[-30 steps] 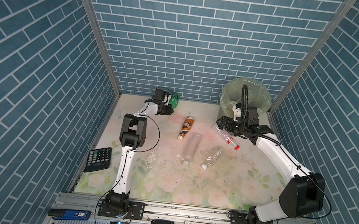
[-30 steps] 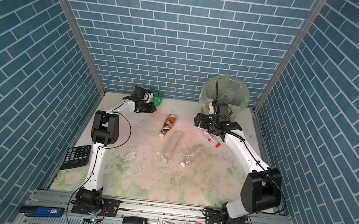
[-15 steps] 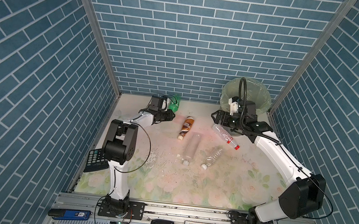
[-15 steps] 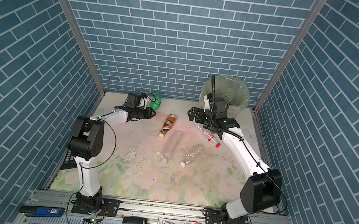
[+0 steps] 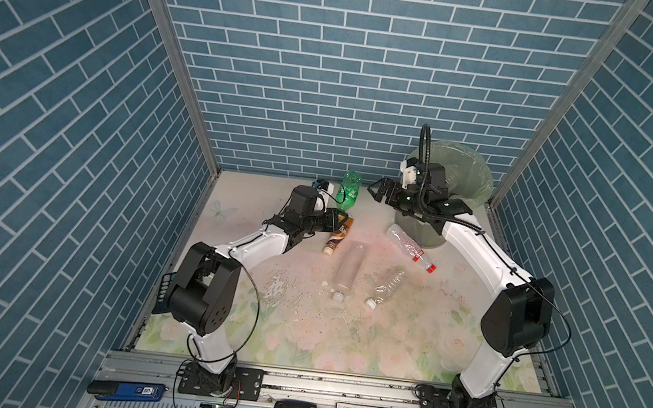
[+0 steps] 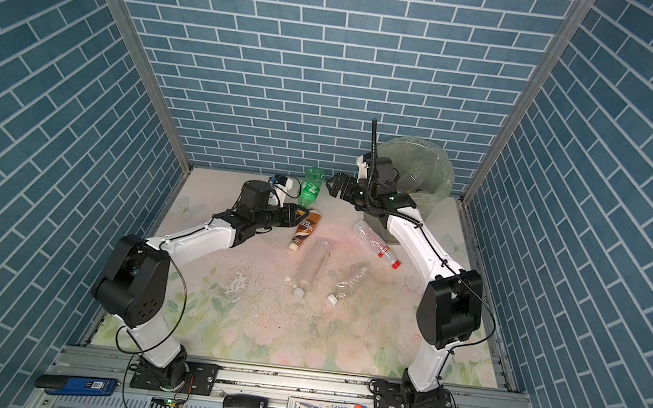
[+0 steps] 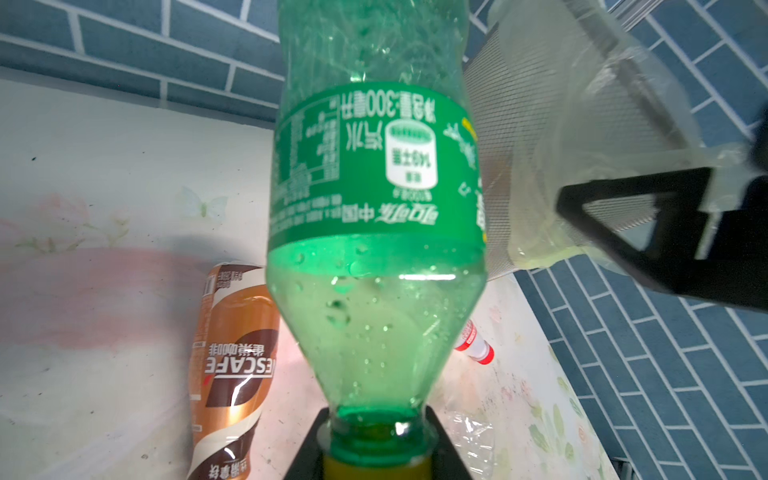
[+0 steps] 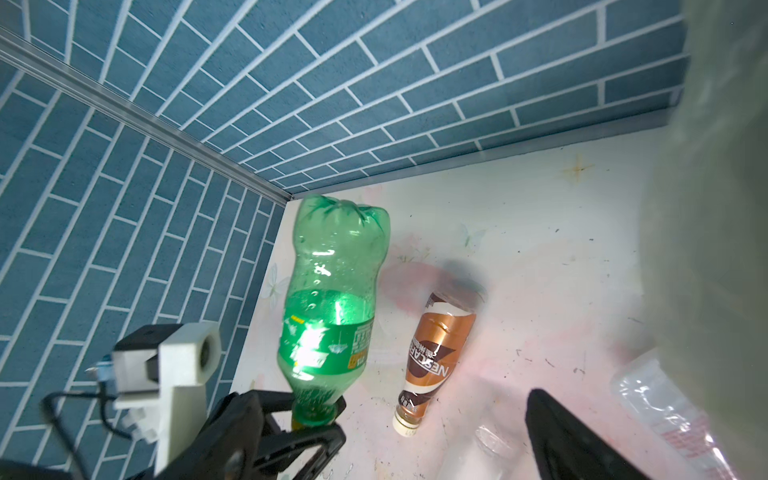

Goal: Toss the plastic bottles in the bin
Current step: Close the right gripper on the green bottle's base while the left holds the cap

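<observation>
Your left gripper is pinched on the cap end of the green bottle. The bottle stands base-up in the claw at the far side of the table, well apart from the bin in the far right corner. That one is picked up but not yet thrown in.

Just beside it the brown bottle lies flat. Next come a long clear bottle with a white cap and a crumpled clear bottle. A red-capped clear bottle lies close to the foot of the bin. Your right gripper hangs spread wide and empty, between the green bottle and the bin.

Something clear shows through the bin's green bag, likely bottles already inside, though you cannot count them. I judge five are left: one in hand, four on the table.

The green bottle's label, upside down in the left wrist view, carries Chinese print and the figure 300. The brown bottle reads NESCAFE above Chinese characters. The red-capped bottle's red-and-white label is too small to read.
</observation>
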{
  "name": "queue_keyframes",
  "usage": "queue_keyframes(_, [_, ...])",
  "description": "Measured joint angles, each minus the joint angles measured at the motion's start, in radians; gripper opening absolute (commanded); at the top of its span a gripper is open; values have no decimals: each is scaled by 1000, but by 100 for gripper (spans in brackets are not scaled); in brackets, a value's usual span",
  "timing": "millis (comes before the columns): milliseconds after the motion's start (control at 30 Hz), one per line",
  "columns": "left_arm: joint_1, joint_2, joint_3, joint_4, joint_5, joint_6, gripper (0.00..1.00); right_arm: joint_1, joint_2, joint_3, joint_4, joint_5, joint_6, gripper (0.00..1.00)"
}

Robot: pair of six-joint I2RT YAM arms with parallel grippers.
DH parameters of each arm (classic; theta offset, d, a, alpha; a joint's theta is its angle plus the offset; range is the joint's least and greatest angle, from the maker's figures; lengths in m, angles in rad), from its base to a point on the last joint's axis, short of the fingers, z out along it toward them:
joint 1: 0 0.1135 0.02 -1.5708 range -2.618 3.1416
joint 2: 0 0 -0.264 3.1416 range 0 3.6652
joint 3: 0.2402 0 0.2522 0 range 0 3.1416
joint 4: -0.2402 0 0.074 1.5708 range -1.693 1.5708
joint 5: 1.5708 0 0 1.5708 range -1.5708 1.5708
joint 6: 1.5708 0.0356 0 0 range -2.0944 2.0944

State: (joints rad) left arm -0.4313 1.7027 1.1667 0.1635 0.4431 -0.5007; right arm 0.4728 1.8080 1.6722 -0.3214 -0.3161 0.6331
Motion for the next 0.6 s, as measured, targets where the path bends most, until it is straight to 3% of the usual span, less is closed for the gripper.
queue_keyframes(267, [-52, -14, 1, 8, 11, 0, 26, 18, 31, 18, 34, -58, 43, 98])
queue_keyframes(600, [-92, -19, -4, 32, 14, -1, 26, 22, 64, 67, 56, -75, 77, 89])
